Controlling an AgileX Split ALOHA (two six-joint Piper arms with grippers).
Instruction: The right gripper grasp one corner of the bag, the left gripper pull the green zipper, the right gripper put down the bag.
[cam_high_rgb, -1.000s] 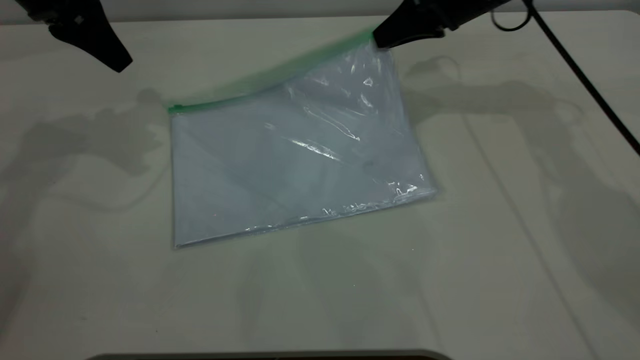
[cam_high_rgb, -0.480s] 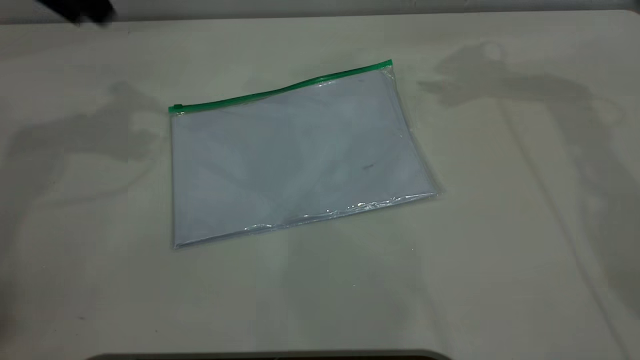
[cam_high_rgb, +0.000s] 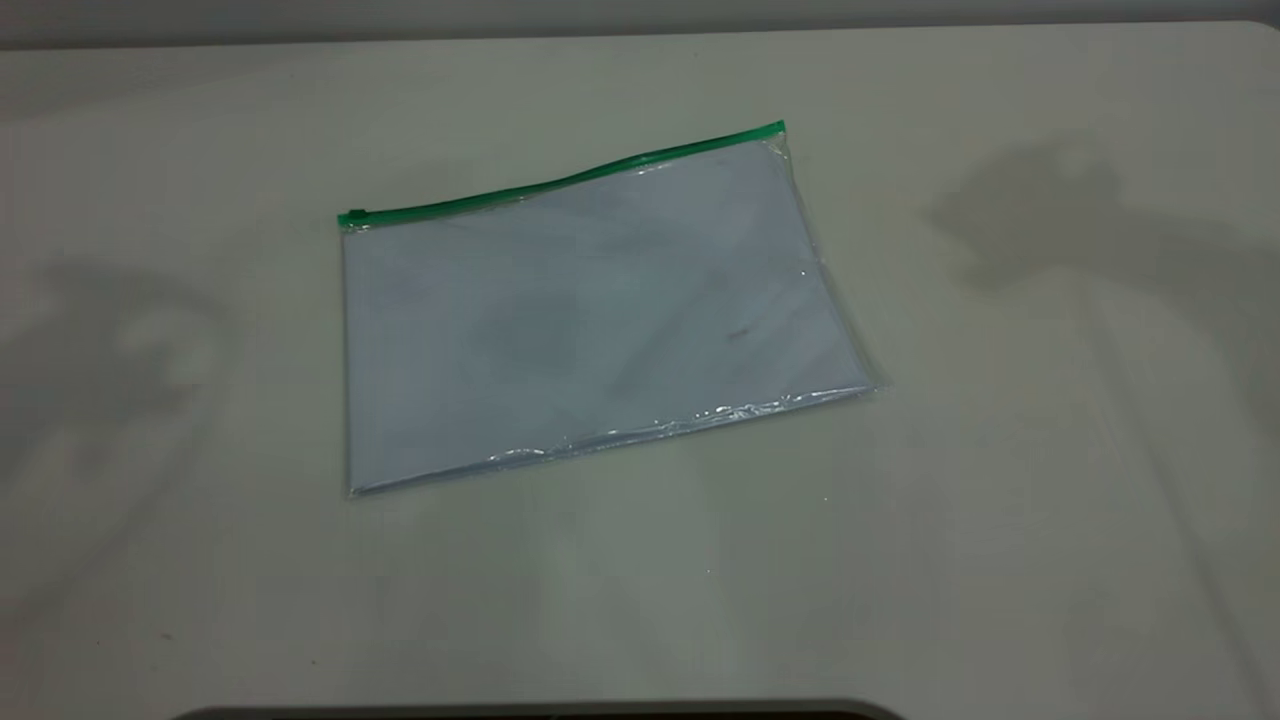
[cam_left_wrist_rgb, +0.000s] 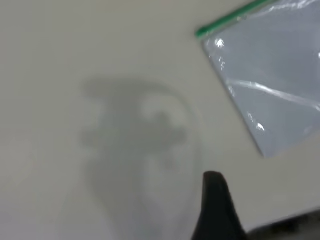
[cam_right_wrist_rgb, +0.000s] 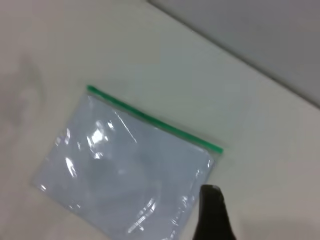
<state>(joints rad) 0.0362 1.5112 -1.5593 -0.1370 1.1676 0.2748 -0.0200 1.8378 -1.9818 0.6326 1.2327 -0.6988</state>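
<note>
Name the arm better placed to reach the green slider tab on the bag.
Left, probably. The slider tab sits at the bag's left end in the exterior view, and the left gripper's camera sees that end closer.

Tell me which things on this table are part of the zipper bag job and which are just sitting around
Part of the job:
- the bag, flat on the table, nothing holding it
- the green zipper along its far edge
- the left tool, off the bag
- the right tool, high up and off to the right of the bag, not touching

Just lying about:
- nothing besides the table itself
</note>
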